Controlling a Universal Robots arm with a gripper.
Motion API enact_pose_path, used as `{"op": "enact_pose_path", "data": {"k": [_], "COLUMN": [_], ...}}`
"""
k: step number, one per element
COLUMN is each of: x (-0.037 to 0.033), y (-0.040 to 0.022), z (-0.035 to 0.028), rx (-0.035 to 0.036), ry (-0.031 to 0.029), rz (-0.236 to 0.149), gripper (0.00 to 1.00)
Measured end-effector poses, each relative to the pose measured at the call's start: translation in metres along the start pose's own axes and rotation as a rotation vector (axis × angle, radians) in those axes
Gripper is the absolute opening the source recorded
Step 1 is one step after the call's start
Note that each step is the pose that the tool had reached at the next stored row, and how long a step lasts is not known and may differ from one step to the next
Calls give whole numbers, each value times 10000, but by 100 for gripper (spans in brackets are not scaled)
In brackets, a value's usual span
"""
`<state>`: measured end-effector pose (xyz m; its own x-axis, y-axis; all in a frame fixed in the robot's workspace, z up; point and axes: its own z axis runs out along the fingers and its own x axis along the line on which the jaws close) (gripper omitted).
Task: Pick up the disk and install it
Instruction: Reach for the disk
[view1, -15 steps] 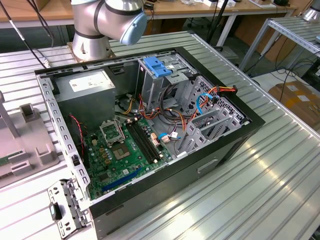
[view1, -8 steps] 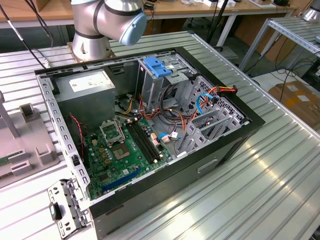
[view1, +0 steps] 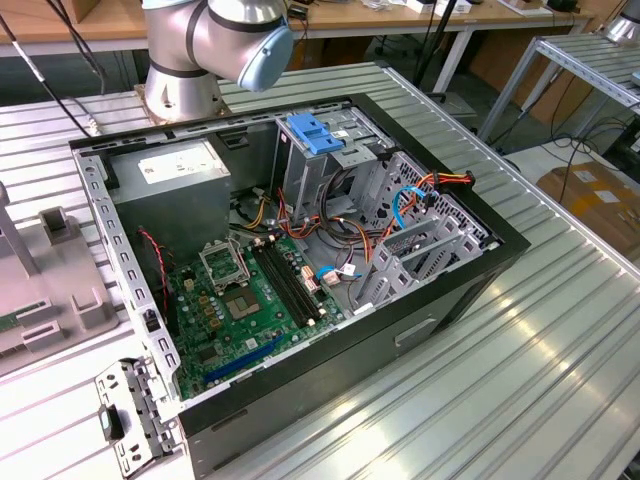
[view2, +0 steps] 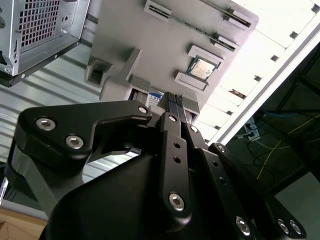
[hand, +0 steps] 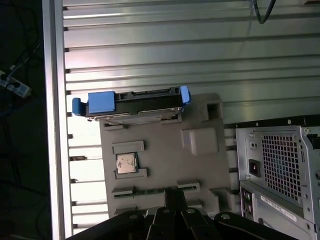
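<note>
Ribbed aluminium table (view1: 520, 340) — bright glare along its slats; wooden desks (view1: 400, 17) behind. Cardboard box (view1: 597, 200) on the floor — exterior view's right; cables (view1: 575, 150) nearby.

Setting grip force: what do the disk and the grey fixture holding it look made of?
The disk: seemingly a dark metal body with a dull sheen, and glossy blue side rails that look like moulded plastic. The grey fixture: matte, uniformly grey, probably moulded or printed plastic; not certain.

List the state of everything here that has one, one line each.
disk, on edge in the grey holder, not gripped
gripper, shut, holding nothing
computer case, side open, insides exposed
processor chip, seated in the grey holder
</note>
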<state>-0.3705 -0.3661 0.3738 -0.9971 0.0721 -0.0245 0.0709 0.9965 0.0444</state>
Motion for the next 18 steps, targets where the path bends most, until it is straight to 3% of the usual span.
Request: {"op": "enact_pose_path", "data": {"k": [12,18], "x": [77,85], "y": [119,133], "z": [35,39], "rx": [0,0], "ry": [2,3], "rz": [-39,-41], "gripper": [11,11]}}
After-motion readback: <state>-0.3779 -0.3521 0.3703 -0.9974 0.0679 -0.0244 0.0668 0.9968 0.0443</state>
